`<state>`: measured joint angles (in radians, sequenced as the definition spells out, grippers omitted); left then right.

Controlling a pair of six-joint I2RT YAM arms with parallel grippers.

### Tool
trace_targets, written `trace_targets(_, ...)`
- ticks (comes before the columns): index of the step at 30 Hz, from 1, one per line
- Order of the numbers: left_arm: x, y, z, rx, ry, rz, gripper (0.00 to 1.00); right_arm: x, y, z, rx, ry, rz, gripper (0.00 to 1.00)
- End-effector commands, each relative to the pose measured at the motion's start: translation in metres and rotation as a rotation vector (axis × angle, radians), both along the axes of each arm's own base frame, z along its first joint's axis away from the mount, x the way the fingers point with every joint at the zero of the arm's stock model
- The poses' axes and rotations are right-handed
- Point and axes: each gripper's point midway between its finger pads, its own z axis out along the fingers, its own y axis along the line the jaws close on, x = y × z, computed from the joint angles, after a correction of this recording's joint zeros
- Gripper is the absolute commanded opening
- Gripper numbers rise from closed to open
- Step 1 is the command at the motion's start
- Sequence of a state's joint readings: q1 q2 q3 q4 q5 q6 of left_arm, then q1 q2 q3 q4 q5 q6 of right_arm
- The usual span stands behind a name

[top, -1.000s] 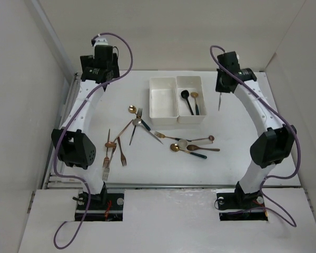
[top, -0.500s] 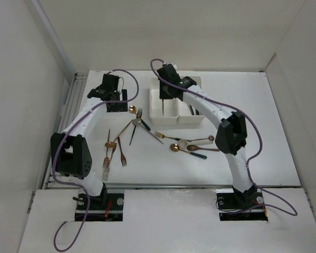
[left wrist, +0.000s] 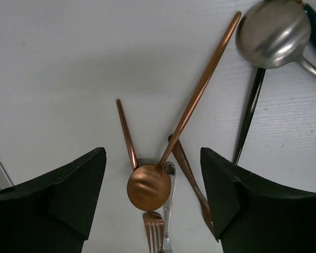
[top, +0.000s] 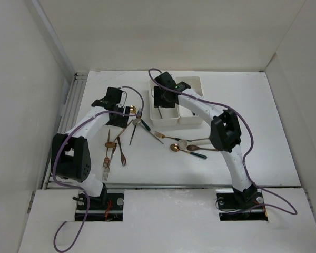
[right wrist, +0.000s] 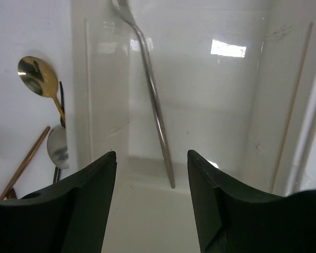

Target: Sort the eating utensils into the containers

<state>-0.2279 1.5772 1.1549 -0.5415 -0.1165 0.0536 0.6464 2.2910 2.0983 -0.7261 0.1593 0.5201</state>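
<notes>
Reaching across from the right side of the table [top: 284,132], where a second ago it carried a silver utensil dangling, the right gripper [right wrist: 151,158] now hangs over the left bin [top: 153,117] with its jaws spread and empty; the silver utensil [right wrist: 157,113] lies aslant inside that bin, so one more piece looks sorted; meanwhile the left gripper [left wrist: 152,158] has come down from the far-left corner to the loose scatter, jaws spread on either side of a copper spoon [left wrist: 148,187] and touching nothing, which suggests the next pick; that spoon's handle crosses other copper handles and a fork [left wrist: 153,230] lies just beside its bowl, so a pinch there may drag neighbours; the bin walls are deep, so the right gripper likely needs to rise before swinging away; a gold spoon [right wrist: 36,75] lies just outside the bin's left wall, near both grippers; open table lies to the right.
</notes>
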Motion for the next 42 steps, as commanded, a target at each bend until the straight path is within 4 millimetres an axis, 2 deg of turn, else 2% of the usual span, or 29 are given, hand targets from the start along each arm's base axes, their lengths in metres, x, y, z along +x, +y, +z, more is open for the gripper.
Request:
trace_targets(1,0.002,0.006,-0.002,0.051,-0.003,-0.055,0.69,0.001,0.009,0.073,0.091,-0.126,0.038,0.62)
trace_targets(4,-0.005,0.014,-0.002,0.046,0.022,-0.037,0.66,-0.001,0.011,0.099,0.109,-0.181,0.101,0.67)
trace_targets(6,-0.014,0.018,-0.005,0.059,0.055,-0.069,0.66,-0.01,0.013,0.116,0.101,-0.226,0.222,0.74)
trace_targets(7,-0.013,0.021,0.001,0.06,0.041,-0.09,0.66,-0.023,0.022,0.112,0.114,-0.209,0.305,0.77)
trace_targets(8,-0.02,0.023,-0.003,0.071,0.056,-0.128,0.66,-0.029,0.021,0.12,0.115,-0.224,0.347,0.81)
trace_targets(9,-0.021,0.028,0.002,0.093,0.043,-0.187,0.66,-0.036,0.026,0.115,0.088,-0.229,0.417,0.84)
trace_targets(10,-0.025,0.029,0.003,0.081,0.043,-0.214,0.68,-0.039,0.024,0.119,0.082,-0.234,0.442,0.85)
trace_targets(11,-0.028,0.029,0.002,0.082,0.045,-0.236,0.69,-0.049,0.024,0.109,0.061,-0.203,0.472,0.85)
trace_targets(12,-0.034,0.03,-0.005,0.083,0.065,-0.237,0.7,-0.052,0.021,0.109,0.041,-0.203,0.491,0.85)
trace_targets(14,-0.036,0.034,-0.005,0.09,0.074,-0.19,0.71,-0.064,0.026,0.104,0.034,-0.183,0.514,0.86)
trace_targets(17,-0.042,0.052,-0.026,0.098,0.144,-0.045,0.71,-0.072,0.027,0.105,0.041,-0.181,0.529,0.86)
trace_targets(18,-0.043,0.053,-0.031,0.079,0.158,-0.02,0.71,-0.075,0.031,0.099,0.041,-0.179,0.538,0.86)
trace_targets(19,-0.039,0.054,-0.031,0.057,0.157,0.002,0.71,-0.078,0.036,0.106,0.052,-0.199,0.548,0.86)
trace_targets(25,-0.03,0.048,-0.048,-0.016,0.227,0.045,0.63,-0.089,0.041,0.093,0.046,-0.167,0.574,0.86)
trace_targets(27,-0.03,0.046,-0.059,-0.045,0.262,0.045,0.57,-0.09,0.041,0.095,0.049,-0.174,0.574,0.86)
trace_targets(28,-0.034,0.045,-0.063,-0.053,0.288,0.043,0.55,-0.092,0.039,0.089,0.042,-0.16,0.574,0.86)
trace_targets(29,-0.031,0.045,-0.06,-0.07,0.28,0.048,0.53,-0.091,0.037,0.094,0.041,-0.172,0.568,0.86)
trace_targets(32,-0.039,0.042,-0.067,-0.086,0.315,0.02,0.49,-0.095,0.03,0.091,0.029,-0.168,0.548,0.86)
trace_targets(33,-0.045,0.042,-0.073,-0.084,0.347,0.022,0.46,-0.094,0.03,0.099,0.04,-0.189,0.547,0.86)
trace_targets(34,-0.048,0.044,-0.079,-0.074,0.368,0.026,0.35,-0.094,0.028,0.095,0.029,-0.182,0.541,0.86)
trace_targets(36,-0.054,0.045,-0.087,-0.064,0.401,0.03,0.23,-0.093,0.026,0.1,0.026,-0.194,0.533,0.86)
trace_targets(38,-0.057,0.05,-0.096,-0.054,0.431,0.043,0.01,-0.093,0.025,0.104,0.029,-0.201,0.52,0.86)
trace_targets(42,-0.049,0.053,-0.097,-0.057,0.411,0.054,0.0,-0.091,0.024,0.113,0.033,-0.222,0.512,0.86)
